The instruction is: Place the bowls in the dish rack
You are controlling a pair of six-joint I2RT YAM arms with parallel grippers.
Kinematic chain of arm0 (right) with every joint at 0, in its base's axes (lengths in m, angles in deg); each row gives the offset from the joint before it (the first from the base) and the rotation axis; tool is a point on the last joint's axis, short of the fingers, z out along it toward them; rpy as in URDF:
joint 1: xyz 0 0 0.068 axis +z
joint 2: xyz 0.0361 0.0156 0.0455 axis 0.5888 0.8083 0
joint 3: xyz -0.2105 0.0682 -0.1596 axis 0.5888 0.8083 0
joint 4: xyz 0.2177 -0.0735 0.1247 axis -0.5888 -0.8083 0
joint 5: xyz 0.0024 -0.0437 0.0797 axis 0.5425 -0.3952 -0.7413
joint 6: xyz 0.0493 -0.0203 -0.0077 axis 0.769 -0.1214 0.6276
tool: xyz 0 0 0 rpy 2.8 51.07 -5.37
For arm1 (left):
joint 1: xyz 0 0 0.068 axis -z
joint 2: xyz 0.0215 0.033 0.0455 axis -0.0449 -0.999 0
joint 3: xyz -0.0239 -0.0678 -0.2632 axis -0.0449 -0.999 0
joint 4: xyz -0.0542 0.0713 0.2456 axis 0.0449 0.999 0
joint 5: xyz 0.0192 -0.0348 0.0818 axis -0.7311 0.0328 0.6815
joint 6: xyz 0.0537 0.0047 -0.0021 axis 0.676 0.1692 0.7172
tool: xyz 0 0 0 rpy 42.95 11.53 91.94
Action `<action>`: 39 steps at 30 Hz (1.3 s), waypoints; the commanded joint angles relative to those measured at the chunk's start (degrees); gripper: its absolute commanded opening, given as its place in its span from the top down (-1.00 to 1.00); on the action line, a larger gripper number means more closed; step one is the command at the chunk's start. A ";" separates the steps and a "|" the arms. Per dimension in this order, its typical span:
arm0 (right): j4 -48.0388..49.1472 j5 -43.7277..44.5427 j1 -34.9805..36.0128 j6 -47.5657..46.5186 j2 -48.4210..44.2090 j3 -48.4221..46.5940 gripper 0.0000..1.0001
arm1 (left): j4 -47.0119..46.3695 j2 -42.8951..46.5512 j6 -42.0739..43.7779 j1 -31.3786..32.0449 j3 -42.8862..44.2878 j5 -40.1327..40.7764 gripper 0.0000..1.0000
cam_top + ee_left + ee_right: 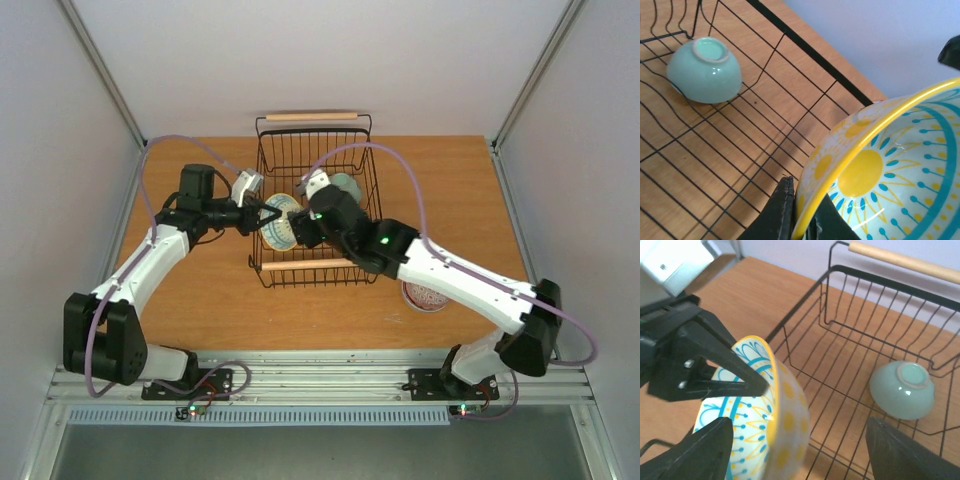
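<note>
Left gripper [801, 220] pinches the patterned bowl [283, 222] by its rim. Bowl stands on edge at the rack's [312, 117] 9 o'clock side and looks not yet seated. Right gripper [797, 425] is spread wide and empty, at the bowl's 3 o'clock. Green bowl [902, 390] lies upside down at 1 o'clock.

A: Surroundings?
B: Wooden table [200, 320], orange-brown grain, matte. Boxed in by three pale walls: back wall [320, 60], left wall [50, 200], right wall [600, 200]. All plain.
A: Corners?
B: Slanted metal posts, left post [105, 70] and right post [536, 70], rising from the table's far corners and out of view.
A: Near edge?
B: Silver rail [330, 368] across the full width. Below it, a ribbed pale strip [320, 415], then a grey panel [320, 455].
A: Light?
B: Even and diffuse. Soft shadows on the wood only.
</note>
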 commanded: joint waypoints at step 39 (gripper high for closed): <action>8.41 -45.97 -10.08 14.39 -3.56 3.65 0.94 | -37.73 -4.08 -30.85 -5.38 -7.45 -25.39 0.99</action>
